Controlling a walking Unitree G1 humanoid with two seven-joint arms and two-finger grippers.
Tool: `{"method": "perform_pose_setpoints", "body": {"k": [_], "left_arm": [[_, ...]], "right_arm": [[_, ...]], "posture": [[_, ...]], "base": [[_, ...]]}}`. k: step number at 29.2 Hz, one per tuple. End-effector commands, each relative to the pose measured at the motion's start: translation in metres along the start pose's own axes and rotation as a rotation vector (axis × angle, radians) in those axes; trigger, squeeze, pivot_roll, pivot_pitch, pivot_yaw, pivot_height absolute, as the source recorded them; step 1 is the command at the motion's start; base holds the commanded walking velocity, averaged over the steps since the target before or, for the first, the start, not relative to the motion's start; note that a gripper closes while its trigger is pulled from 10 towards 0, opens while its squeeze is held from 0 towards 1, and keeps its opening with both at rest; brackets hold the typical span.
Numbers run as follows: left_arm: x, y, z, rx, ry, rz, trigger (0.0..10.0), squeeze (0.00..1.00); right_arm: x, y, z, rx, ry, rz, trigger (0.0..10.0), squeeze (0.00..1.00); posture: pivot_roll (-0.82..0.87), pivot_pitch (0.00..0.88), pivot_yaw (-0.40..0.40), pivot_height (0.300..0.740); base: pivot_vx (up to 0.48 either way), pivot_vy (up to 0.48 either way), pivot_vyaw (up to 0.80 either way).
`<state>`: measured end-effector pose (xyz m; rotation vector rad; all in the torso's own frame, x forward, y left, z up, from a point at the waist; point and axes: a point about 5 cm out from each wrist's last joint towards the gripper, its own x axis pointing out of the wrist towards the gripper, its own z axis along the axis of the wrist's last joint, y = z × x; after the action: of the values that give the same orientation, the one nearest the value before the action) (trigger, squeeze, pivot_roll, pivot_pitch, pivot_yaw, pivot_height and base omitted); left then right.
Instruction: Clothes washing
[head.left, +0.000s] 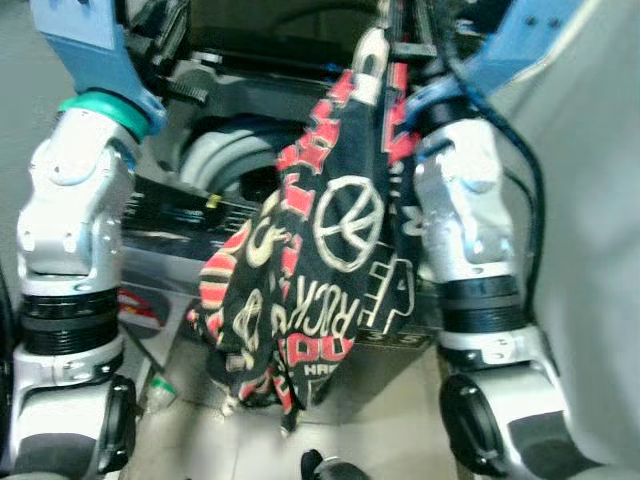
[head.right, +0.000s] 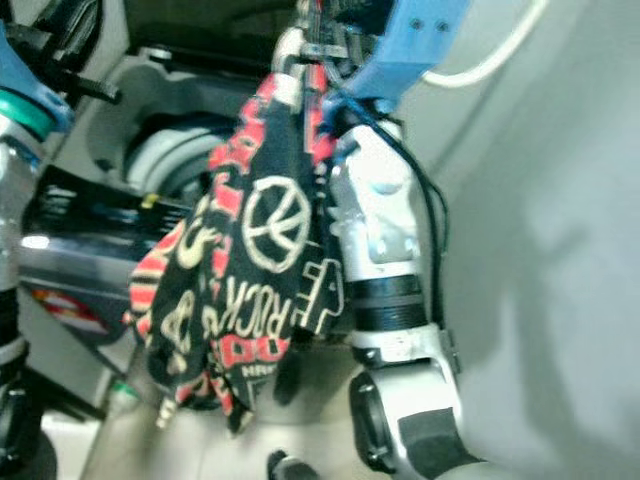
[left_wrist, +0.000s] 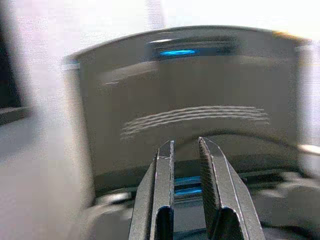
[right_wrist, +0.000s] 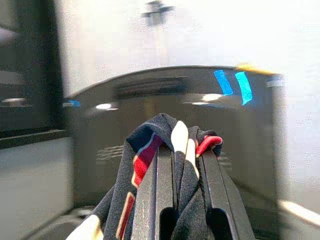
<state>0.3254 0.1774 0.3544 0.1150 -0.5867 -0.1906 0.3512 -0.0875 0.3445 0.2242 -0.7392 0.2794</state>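
A black garment (head.left: 330, 250) with red and cream print, including a peace sign, hangs in a long bunch from my right gripper (head.right: 310, 30), which is shut on its top end high in front of me. In the right wrist view the cloth (right_wrist: 165, 135) is pinched between the fingers (right_wrist: 157, 170). Behind and below it is the top-loading washing machine with its grey drum opening (head.left: 225, 160) exposed. My left gripper (left_wrist: 186, 145) points at the machine's raised dark lid (left_wrist: 190, 100), its fingers almost together with nothing between them.
My left arm (head.left: 70, 250) stands raised at the left, the right arm (head.left: 470, 240) just right of the cloth. A pale wall (head.left: 590, 200) is close on the right. A small green-capped bottle (head.left: 160, 392) lies on the floor by the machine's front.
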Motion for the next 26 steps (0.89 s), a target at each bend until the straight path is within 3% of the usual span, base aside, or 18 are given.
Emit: {"method": "perform_pose_setpoints", "body": {"k": [1, 7, 13, 20, 26], "left_arm": [[-0.002, 0.001, 0.003, 0.007, -0.013, 0.002, 10.0, 0.00], [-0.002, 0.001, 0.002, 0.005, -0.012, 0.003, 10.0, 0.00], [-0.001, 0.000, 0.001, -0.003, -0.011, 0.005, 10.0, 0.00], [-0.001, 0.001, 0.000, -0.009, -0.007, 0.010, 10.0, 0.00], [-0.001, 0.001, 0.000, -0.016, -0.006, 0.013, 10.0, 0.00]], "right_arm": [[0.003, -0.005, 0.006, 0.007, -0.023, -0.022, 10.0, 0.00], [0.003, -0.011, 0.007, 0.008, -0.020, -0.044, 10.0, 0.00], [0.004, -0.017, 0.008, -0.009, -0.028, -0.066, 10.0, 0.00], [0.005, -0.019, 0.007, -0.021, -0.025, -0.070, 10.0, 0.00], [0.005, -0.020, 0.007, -0.027, -0.025, -0.072, 10.0, 0.00]], "posture": [[0.15, 0.052, -0.007, 0.740], [0.14, 0.052, -0.006, 0.740], [0.14, 0.044, -0.005, 0.740], [0.14, 0.036, -0.006, 0.740], [0.15, 0.027, -0.008, 0.740]], "base": [[0.000, 0.000, 0.00], [0.000, 0.000, 0.00], [0.000, 0.000, -0.68], [0.000, 0.000, 0.00], [0.000, 0.480, 0.00]]}}
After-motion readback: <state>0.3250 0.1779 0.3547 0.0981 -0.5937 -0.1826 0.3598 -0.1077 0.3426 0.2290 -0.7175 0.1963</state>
